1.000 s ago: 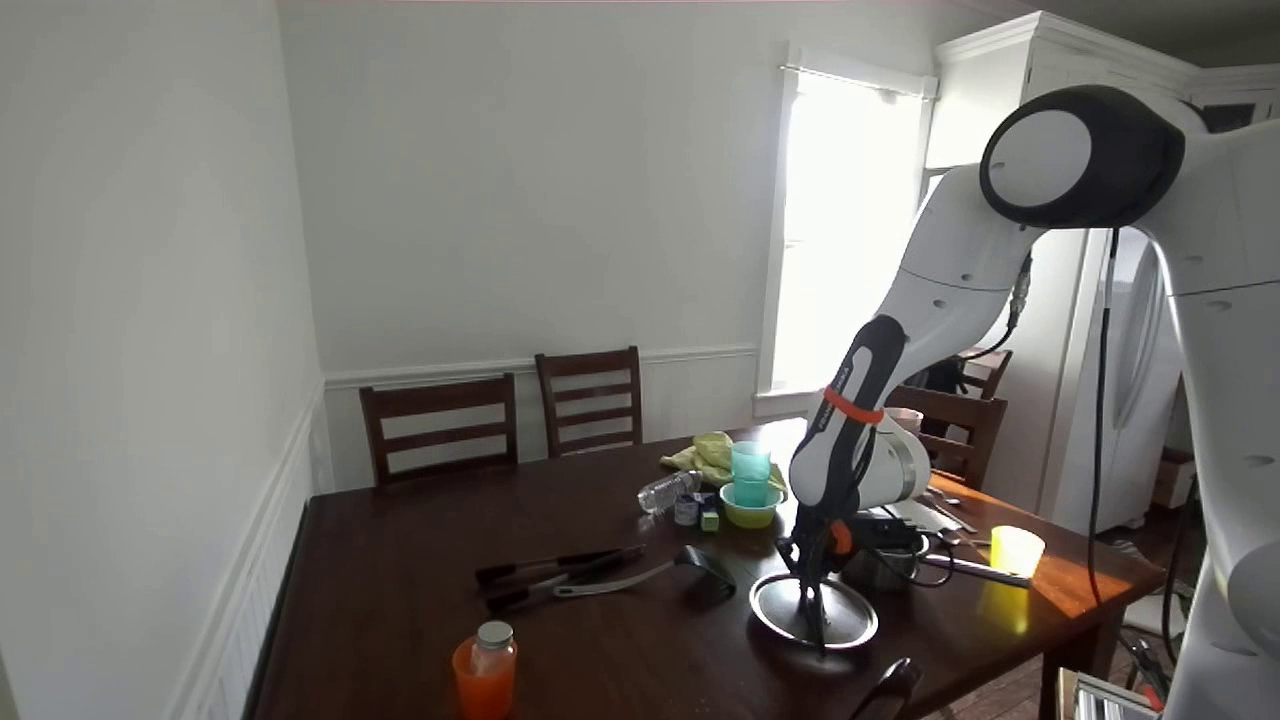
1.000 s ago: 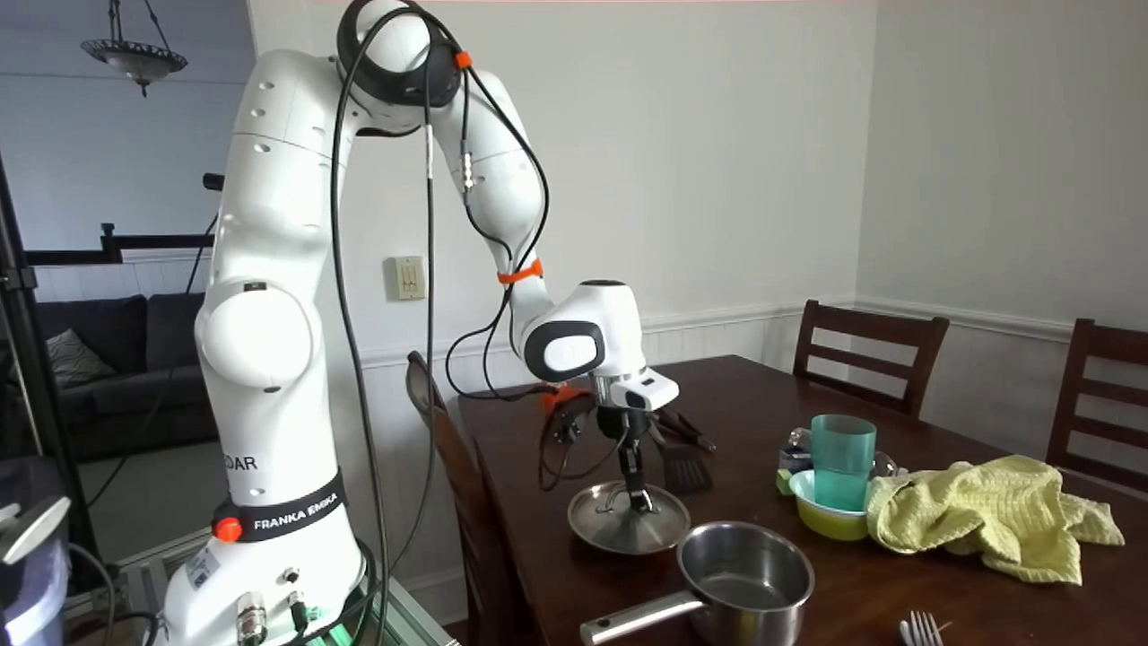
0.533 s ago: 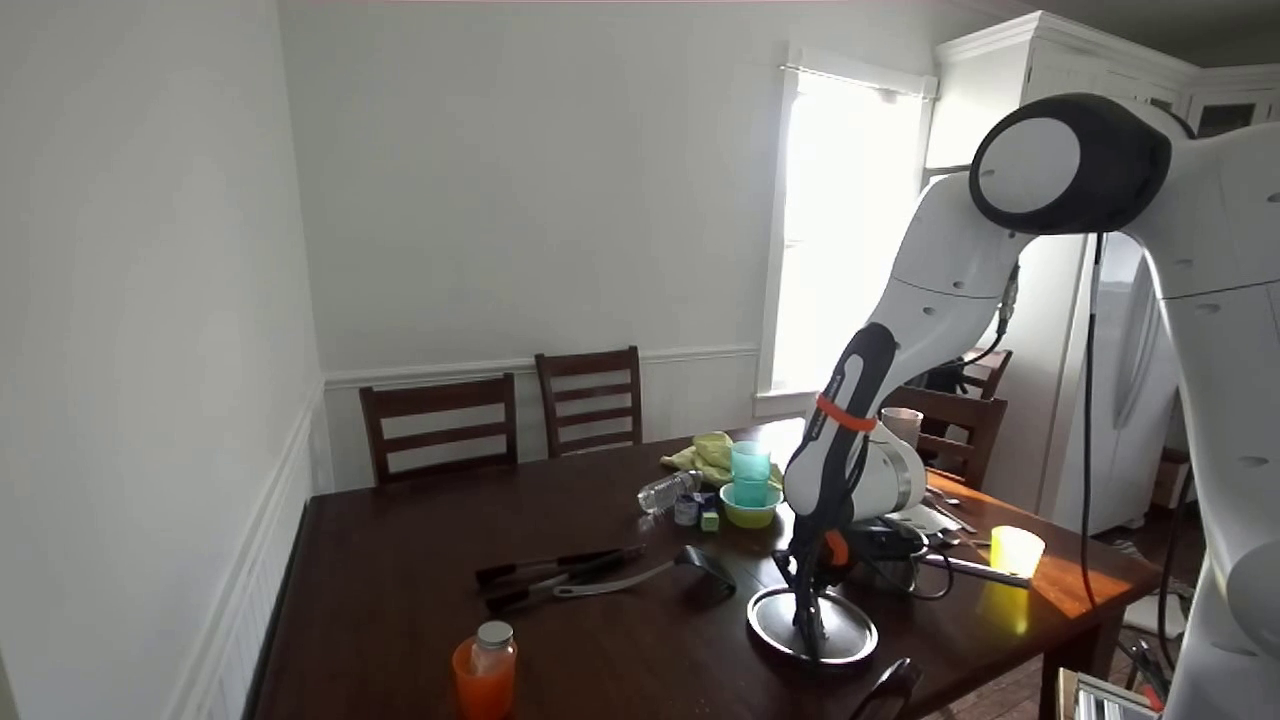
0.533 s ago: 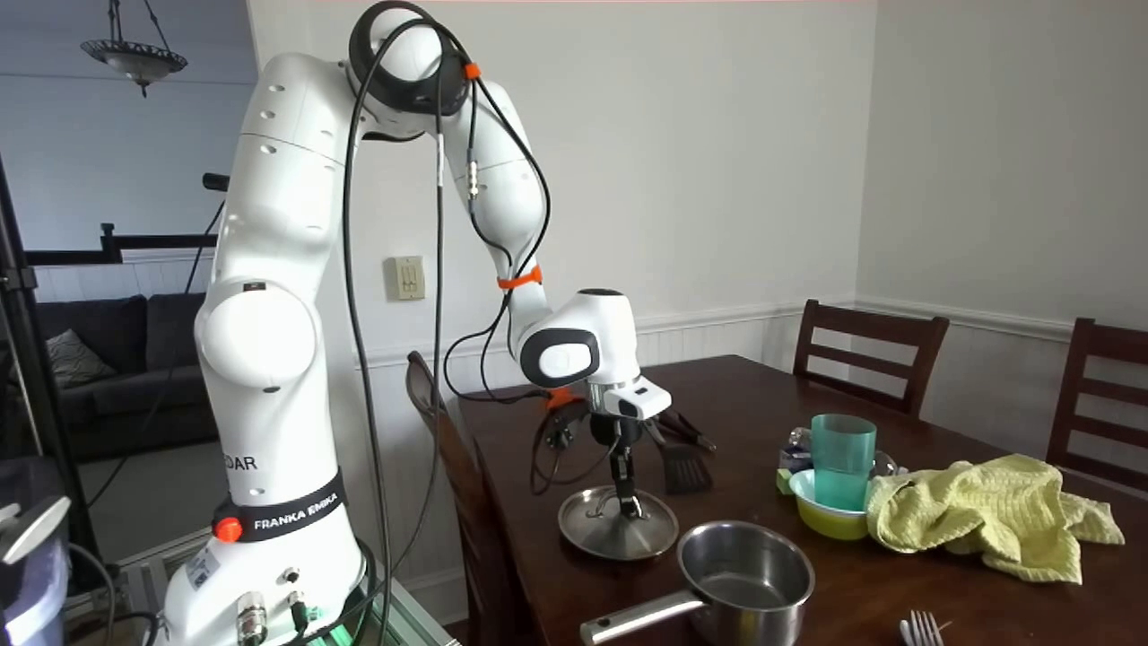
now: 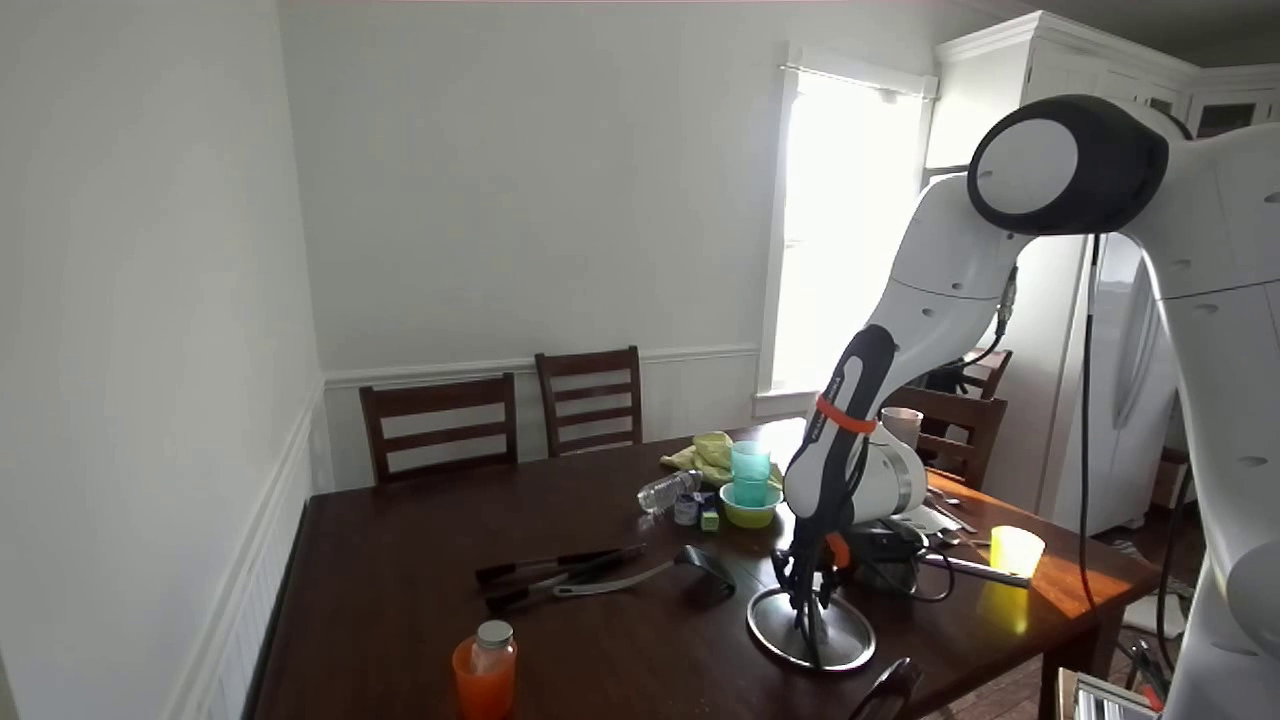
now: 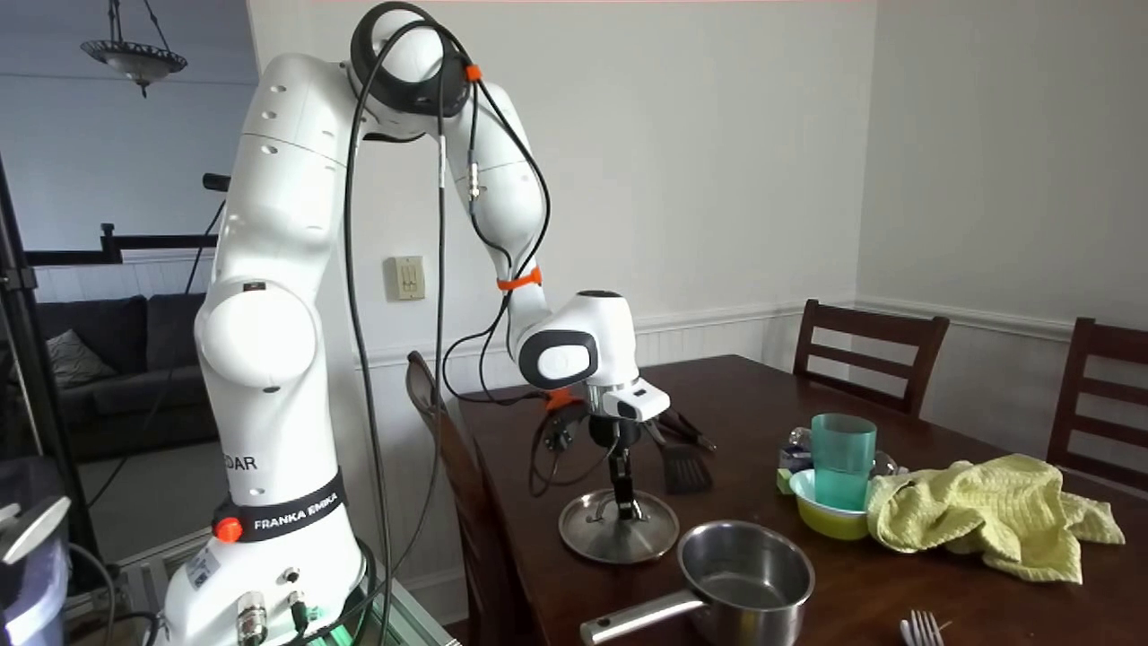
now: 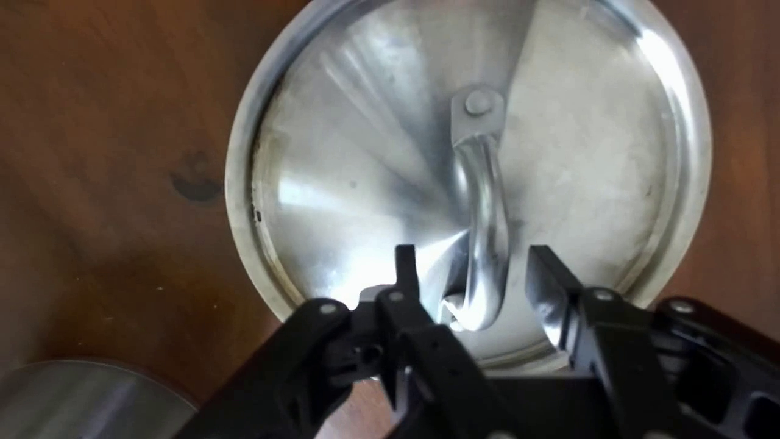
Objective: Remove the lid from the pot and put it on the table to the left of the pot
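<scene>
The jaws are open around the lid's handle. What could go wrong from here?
Snagging: the open gripper straddles the raised handle of the lid, so a tilted or sideways retreat could hook it and drag the lid.
Bumping: the pot stands close beside the lid; a swing that way might knock it.
Sliding: if dragged the other way, the lid may run into the black spatula lying nearby.
</scene>
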### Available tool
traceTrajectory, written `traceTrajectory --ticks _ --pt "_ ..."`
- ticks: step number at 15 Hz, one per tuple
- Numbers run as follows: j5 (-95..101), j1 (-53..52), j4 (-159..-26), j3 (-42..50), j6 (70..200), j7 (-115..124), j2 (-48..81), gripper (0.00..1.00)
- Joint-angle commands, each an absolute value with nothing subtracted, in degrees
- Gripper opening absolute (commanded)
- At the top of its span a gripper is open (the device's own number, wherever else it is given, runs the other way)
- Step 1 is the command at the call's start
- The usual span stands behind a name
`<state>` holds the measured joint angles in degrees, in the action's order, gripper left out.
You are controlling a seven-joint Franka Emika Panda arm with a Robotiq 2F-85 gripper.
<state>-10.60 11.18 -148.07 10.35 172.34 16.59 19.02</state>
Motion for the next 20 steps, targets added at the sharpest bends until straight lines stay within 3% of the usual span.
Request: traceTrajectory --ticks 1,4,11,15,16,20 --pt "-12.01 11.85 -149.64 10.14 172.63 14.44 16.56 0.82" --pt "-10.40 10.77 -151.04 12.88 170.41 14.62 11.90 0.99" --pt "0.06 11.20 -152.53 19.54 157.24 16.12 -3.86 1.00" --pt "1.22 14.55 -151.32 17.14 147.62 15.49 -12.21 1.00" --pt "-0.02 14.51 -149.96 16.68 151.65 15.41 -6.55 1.00" --pt "-0.26 15.10 -150.13 16.17 147.87 15.16 -11.06 1.00"
